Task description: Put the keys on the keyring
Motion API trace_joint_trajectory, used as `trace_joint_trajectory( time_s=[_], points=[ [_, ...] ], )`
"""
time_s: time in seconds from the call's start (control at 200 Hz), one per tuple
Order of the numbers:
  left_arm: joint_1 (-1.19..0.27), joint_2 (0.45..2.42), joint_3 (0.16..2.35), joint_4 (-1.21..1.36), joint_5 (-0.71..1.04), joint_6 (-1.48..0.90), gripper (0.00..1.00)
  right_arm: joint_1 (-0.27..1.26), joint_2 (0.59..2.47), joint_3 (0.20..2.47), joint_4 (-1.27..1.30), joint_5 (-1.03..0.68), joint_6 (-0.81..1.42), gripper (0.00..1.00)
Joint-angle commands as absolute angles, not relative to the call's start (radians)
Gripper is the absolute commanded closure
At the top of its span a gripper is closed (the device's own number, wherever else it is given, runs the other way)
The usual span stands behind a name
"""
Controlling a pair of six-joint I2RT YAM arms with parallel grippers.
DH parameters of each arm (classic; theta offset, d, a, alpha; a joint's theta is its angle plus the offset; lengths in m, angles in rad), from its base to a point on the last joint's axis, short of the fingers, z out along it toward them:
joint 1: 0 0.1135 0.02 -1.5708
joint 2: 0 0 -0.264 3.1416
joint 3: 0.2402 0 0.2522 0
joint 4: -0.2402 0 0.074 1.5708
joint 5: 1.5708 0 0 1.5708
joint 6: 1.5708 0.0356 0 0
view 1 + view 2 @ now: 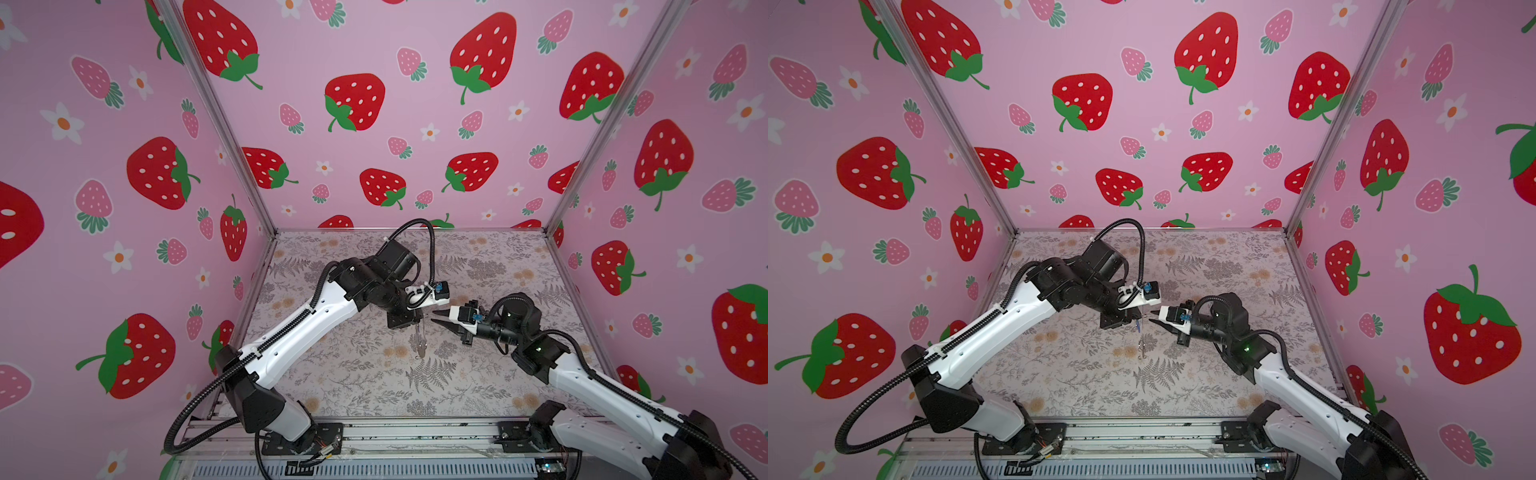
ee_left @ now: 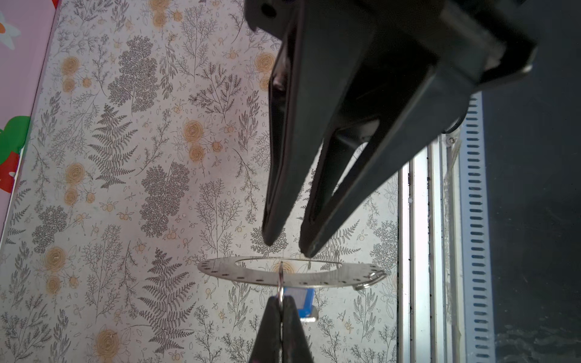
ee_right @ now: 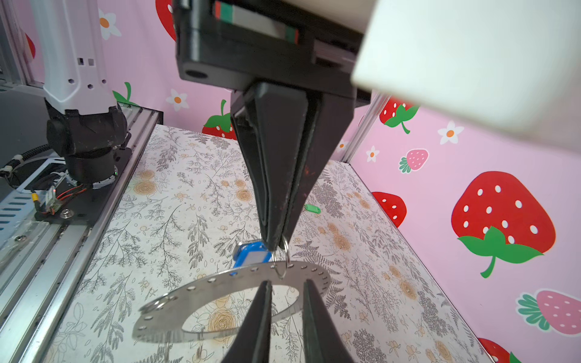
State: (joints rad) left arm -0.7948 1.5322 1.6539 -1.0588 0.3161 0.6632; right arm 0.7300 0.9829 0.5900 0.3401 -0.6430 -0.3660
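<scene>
Top views: left gripper [image 1: 420, 316] is at table centre, fingers clenched; what it pinches is too small to make out here. The keyring [image 1: 420, 341] hangs edge-on at 6 o'clock of those tips, in front of the floral mat [image 1: 374, 386], and shows in both top views [image 1: 1142, 345]. The right gripper [image 1: 433, 316] sits just beside the left gripper at its 3 o'clock, pointing toward 9 o'clock, tips slightly parted and grasping nothing.

Left wrist view: the left gripper [image 2: 280, 303] has its fingers pressed together on a small split ring [image 2: 280, 276]. That ring is threaded through a rim hole of the keyring [image 2: 226, 273], a flat grey plate with a wide round opening. The blue key [image 2: 303, 301] hangs just behind the fingers, below the plate; how it is attached cannot be told. A second split ring [image 2: 371, 279] sits further round the rim. The right gripper [image 2: 289, 246] is released, tips apart and just short of the pinched split ring.

Right wrist view: the left gripper [image 3: 275, 243] is closed on the small split ring [image 3: 287, 253], with the keyring [image 3: 157, 327] suspended from it and the blue key [image 3: 251, 254] beside it. The right gripper [image 3: 286, 284] has separated fingers [image 3: 262, 314] just short of the small split ring. The green key [image 3: 312, 208] lies on the floral mat, well apart from the keyring.
</scene>
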Motion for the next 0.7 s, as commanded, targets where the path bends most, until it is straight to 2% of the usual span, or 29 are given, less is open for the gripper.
trace_joint_trajectory(
  time_s=[0.0, 0.695],
  points=[
    [-0.808, 1.528, 1.711, -1.091, 0.32, 0.664, 1.0, 0.726, 0.992, 0.61, 0.385, -0.676, -0.349, 0.8],
    [-0.813, 1.52, 1.713, -1.061, 0.355, 0.629, 1.0, 0.727, 1.026, 0.584, 0.485, -0.699, -0.273, 0.86]
  ],
)
